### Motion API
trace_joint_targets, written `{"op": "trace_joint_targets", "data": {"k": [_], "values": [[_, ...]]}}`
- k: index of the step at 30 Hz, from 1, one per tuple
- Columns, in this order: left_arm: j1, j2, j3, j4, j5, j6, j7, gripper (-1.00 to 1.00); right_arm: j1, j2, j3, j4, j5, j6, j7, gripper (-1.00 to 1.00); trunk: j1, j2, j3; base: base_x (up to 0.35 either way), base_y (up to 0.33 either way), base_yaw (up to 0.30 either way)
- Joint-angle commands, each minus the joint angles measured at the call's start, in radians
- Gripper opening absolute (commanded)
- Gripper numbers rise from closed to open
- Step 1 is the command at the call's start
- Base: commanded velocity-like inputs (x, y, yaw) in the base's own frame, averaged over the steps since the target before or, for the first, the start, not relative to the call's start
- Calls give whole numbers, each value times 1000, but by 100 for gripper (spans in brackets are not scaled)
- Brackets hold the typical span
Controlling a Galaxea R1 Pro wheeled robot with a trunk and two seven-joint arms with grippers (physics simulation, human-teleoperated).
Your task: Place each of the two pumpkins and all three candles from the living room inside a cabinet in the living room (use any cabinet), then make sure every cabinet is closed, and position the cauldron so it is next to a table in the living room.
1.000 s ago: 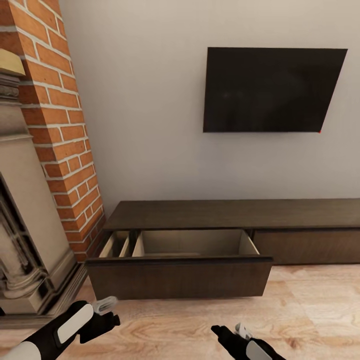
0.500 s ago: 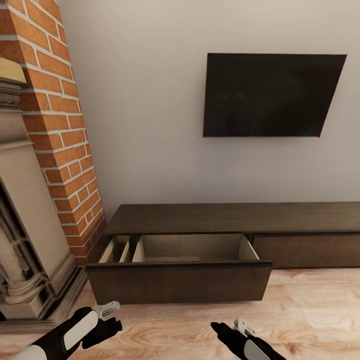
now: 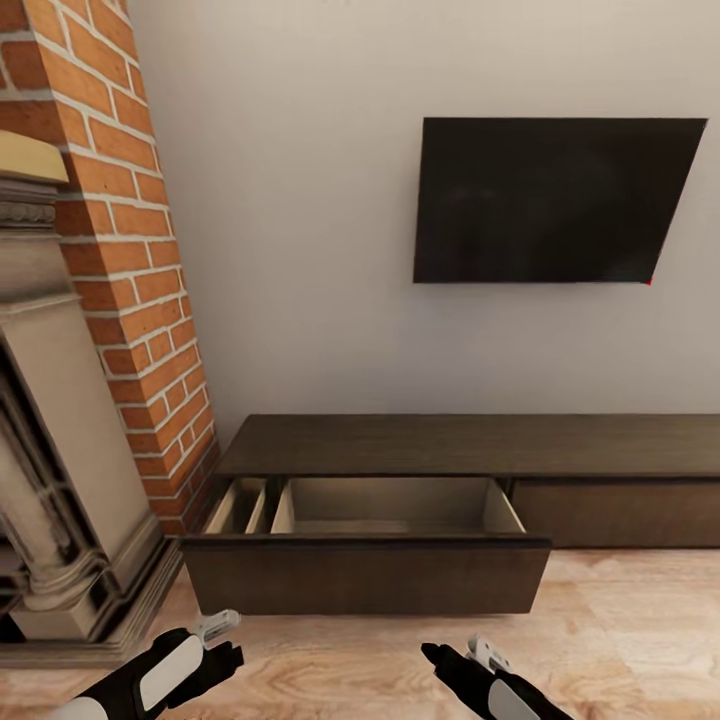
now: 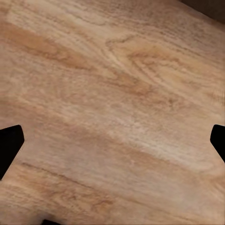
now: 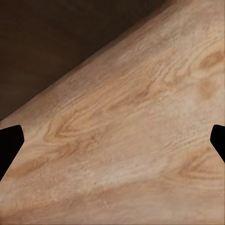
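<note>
- The cabinet [image 3: 470,445] runs long along the wall, its long axis crossing in front of the robot; its left drawer [image 3: 365,560] stands pulled out, beige inside, apparently empty (no pumpkins or candles in sight).
- The drawer lies straight ahead of both arms, about equally near each.
- Left gripper [image 4: 112,140] and right gripper [image 5: 112,140] hang spread wide over bare floor [image 3: 620,620], holding nothing.

left arm: low at near left, forearm angled inward | left gripper [image 3: 222,640]: fingers spread wide, nothing held | right arm: low at near right | right gripper [image 3: 452,656]: fingers spread wide, nothing held
</note>
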Motion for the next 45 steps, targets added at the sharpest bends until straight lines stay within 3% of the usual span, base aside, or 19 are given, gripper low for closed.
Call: {"op": "trace_joint_targets", "data": {"k": [1, 9, 16, 25, 45], "values": [[-1, 1, -7, -2, 8, 0, 7, 100, 0, -1, 3, -1, -5, 2, 1, 100, -4, 7, 2, 0, 0, 249], [-1, 1, -8, -1, 10, -3, 8, 100, -1, 0, 3, -1, -6, -2, 0, 100, -35, 63, 27, 0, 0, 276], [-1, 1, -8, -1, 10, -4, 8, 100, 0, 0, 4, 1, -5, -64, -5, 100, -62, 112, 49, -144, 0, 283], [-1, 1, -8, -1, 10, -5, 8, 100, -1, 1, 5, 1, -5, -67, -7, 100, -96, 175, 77, -270, 0, 283], [-1, 1, -8, -1, 9, -3, 8, 100, -1, 2, 5, 1, -5, -67, -8, 100, -173, 315, 140, -10, 0, 283]]}}
